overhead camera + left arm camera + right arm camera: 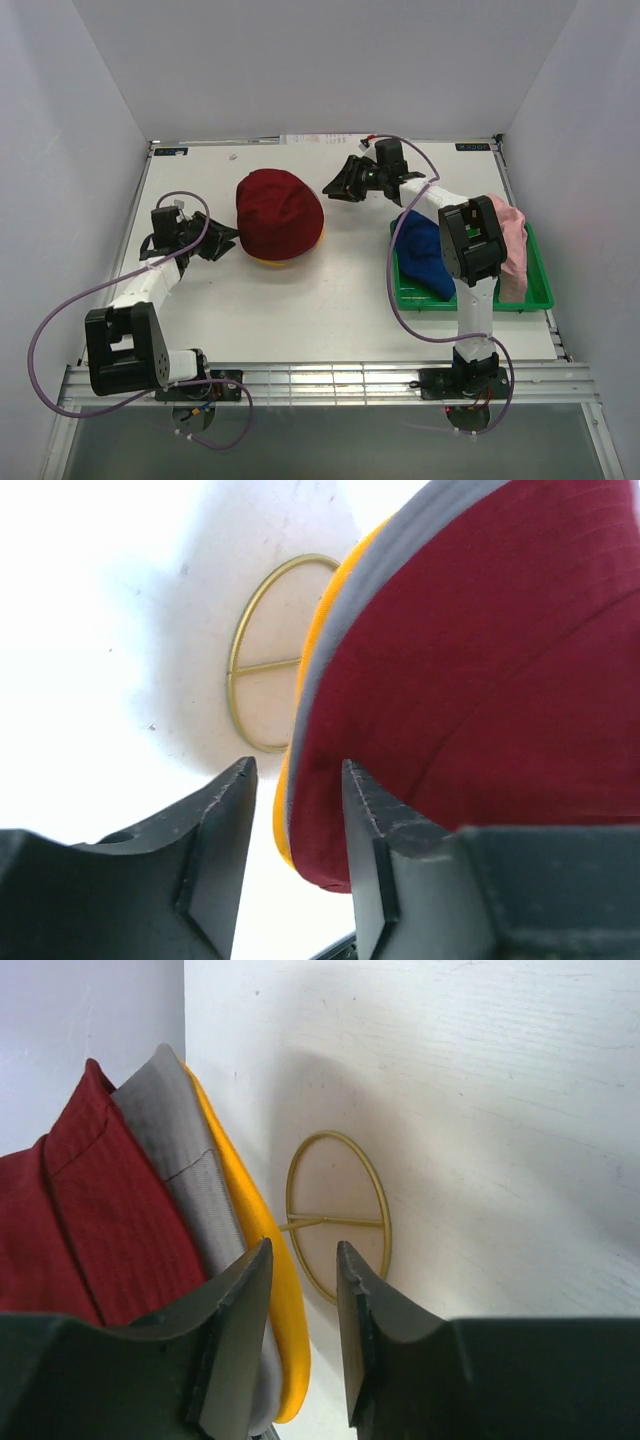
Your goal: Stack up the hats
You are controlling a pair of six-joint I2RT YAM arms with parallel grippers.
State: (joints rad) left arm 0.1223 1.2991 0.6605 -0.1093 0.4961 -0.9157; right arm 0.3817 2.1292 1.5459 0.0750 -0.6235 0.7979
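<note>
Your left tool (222, 243) sits just beside the left edge of the pile on the counter (330, 310). Your right tool (332, 187) hangs near the pile's far right edge. The dark red hat (280, 212) tops the pile, with the yellow hat (272, 262) showing as a rim beneath. The royal blue hat (420, 255) lies in the green tray (470, 302), and the pink hat (510, 235) drapes over the tray's right side.

From the left wrist, the jaws stand a little apart with nothing between them, close to the red brim. The grey hat (400, 570) shows as a band between red and yellow. The gold wire stand (262, 670) rests its ring on the counter beneath the pile.

From the right wrist, the jaws are likewise narrowly parted. The yellow brim shows through the gap but looks unpinched.

Three hats appear stacked, with two left in the tray. Your next move likely takes the right tool to the pile, jaws wider, to pinch its floppy fabric firmly.
</note>
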